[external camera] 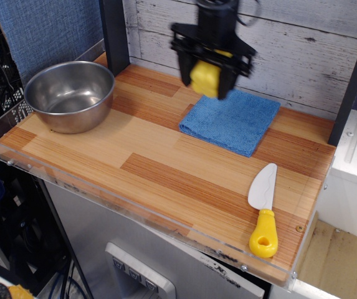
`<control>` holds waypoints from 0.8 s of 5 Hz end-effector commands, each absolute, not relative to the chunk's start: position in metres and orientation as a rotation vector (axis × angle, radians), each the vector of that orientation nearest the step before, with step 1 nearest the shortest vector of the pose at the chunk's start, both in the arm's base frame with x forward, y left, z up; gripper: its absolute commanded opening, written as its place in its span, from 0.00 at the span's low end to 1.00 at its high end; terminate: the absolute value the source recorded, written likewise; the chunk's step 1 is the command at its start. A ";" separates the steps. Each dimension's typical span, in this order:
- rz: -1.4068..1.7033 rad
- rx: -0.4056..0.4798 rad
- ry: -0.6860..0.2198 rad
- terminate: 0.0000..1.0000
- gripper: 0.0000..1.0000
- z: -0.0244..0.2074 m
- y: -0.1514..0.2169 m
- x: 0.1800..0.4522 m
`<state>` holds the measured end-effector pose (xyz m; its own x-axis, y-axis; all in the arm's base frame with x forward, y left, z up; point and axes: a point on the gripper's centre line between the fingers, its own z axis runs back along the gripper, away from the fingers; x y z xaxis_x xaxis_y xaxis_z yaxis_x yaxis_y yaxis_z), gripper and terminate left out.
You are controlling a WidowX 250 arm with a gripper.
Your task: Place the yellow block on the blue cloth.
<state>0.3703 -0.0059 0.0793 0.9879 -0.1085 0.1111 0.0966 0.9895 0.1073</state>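
Striped wooden tabletop with a clear acrylic rim along the left and front edges. Steel bowl at 10 o'clock, blue cloth lying flat at 1 o'clock, yellow-handled toy knife at 4 o'clock, blade pointing toward the back. All well apart.
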 end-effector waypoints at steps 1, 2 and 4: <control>-0.082 0.148 -0.094 0.00 0.00 0.069 -0.004 0.372; -0.031 0.131 -0.048 0.00 0.00 0.055 0.010 0.374; -0.016 0.096 -0.034 0.00 1.00 0.059 0.018 0.376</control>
<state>0.3742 0.0132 0.0390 0.9991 -0.0265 -0.0321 0.0294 0.9952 0.0933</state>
